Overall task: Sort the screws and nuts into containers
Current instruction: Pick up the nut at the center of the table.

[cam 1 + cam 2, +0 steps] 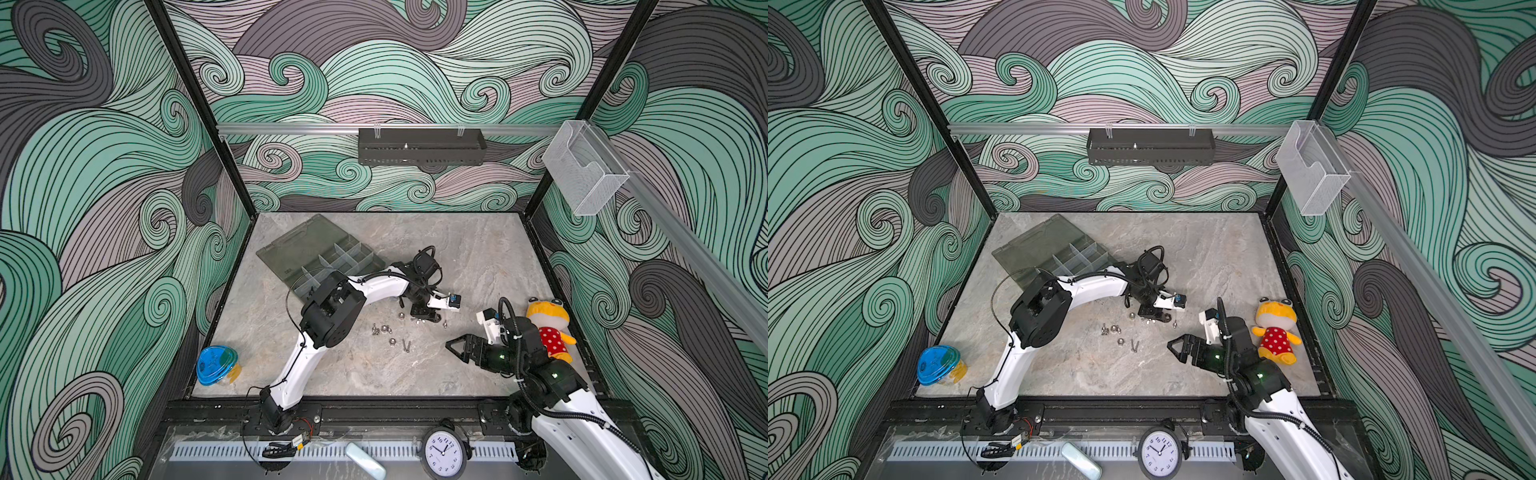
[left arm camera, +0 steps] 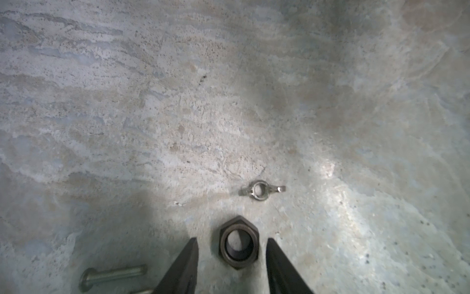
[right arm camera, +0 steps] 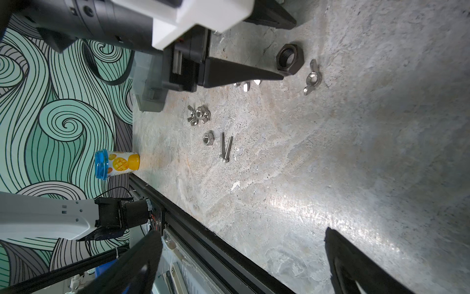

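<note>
A black hex nut [image 2: 239, 245] lies flat on the stone table between the two fingers of my left gripper [image 2: 232, 240], which is open with a gap on each side. A silver wing nut [image 2: 259, 189] lies just beyond it. In both top views the left gripper [image 1: 428, 316] points down at mid-table. Loose silver nuts [image 1: 380, 329] and two silver screws [image 1: 406, 345] lie nearer the front. The containers, a grey-olive organiser box [image 1: 347, 259] with its lid open, sit at the back left. My right gripper [image 1: 455, 351] hovers open and empty to the right of the scatter.
A blue-lidded tub [image 1: 217, 365] stands at the front left corner. A yellow and red plush toy [image 1: 548, 328] lies at the right edge behind the right arm. A black rail [image 3: 203, 229] runs along the table's front edge.
</note>
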Motion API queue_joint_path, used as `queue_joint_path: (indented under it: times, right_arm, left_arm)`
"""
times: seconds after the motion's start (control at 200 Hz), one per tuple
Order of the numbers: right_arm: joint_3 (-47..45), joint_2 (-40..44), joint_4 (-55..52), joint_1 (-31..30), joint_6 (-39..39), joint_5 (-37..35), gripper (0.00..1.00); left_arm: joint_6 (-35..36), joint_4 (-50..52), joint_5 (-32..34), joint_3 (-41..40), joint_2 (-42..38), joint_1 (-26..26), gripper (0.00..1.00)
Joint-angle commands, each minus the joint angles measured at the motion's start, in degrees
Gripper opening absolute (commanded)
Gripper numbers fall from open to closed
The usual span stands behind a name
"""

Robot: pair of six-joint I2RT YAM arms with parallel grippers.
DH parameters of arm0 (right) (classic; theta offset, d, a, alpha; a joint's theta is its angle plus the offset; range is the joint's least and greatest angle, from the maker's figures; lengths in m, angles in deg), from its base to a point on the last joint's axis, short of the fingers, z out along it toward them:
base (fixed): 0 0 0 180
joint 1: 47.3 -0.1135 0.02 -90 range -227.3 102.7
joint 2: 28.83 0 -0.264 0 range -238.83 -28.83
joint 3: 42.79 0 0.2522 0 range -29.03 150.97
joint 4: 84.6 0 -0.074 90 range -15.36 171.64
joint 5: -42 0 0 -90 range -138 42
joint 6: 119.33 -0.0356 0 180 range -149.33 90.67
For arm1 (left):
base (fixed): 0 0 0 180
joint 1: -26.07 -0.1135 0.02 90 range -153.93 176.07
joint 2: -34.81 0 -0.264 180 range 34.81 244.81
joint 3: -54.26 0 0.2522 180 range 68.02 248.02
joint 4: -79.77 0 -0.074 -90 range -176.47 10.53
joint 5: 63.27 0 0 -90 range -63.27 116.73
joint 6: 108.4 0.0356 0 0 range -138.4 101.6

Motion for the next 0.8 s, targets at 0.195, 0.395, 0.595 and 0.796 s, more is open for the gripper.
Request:
queue_joint_path:
  times: [0.195,0.395,0.595,0.796]
  right_arm:
    - [0.77,-0.95,-0.03,0.29,0.82,-0.01,1.00]
    - [1.45,-1.21,-0.07,0.26,1.25,0.35,1.00]
    - [2.29,-1.90,-0.10,0.24,1.98,1.09,1.00]
    - [2.20,-1.19,-0.08,0.29,1.41,0.69,1.00]
  left_arm:
    - [3.22,8.42,1.21,7.79,3.88,1.25,0.44]
    - [3.50,11.50,2.09,9.45,4.79,1.84,0.43]
    - [2.62,11.91,2.86,10.02,5.45,2.02,0.42]
    - [3.22,14.20,2.79,12.43,6.84,2.04,0.36]
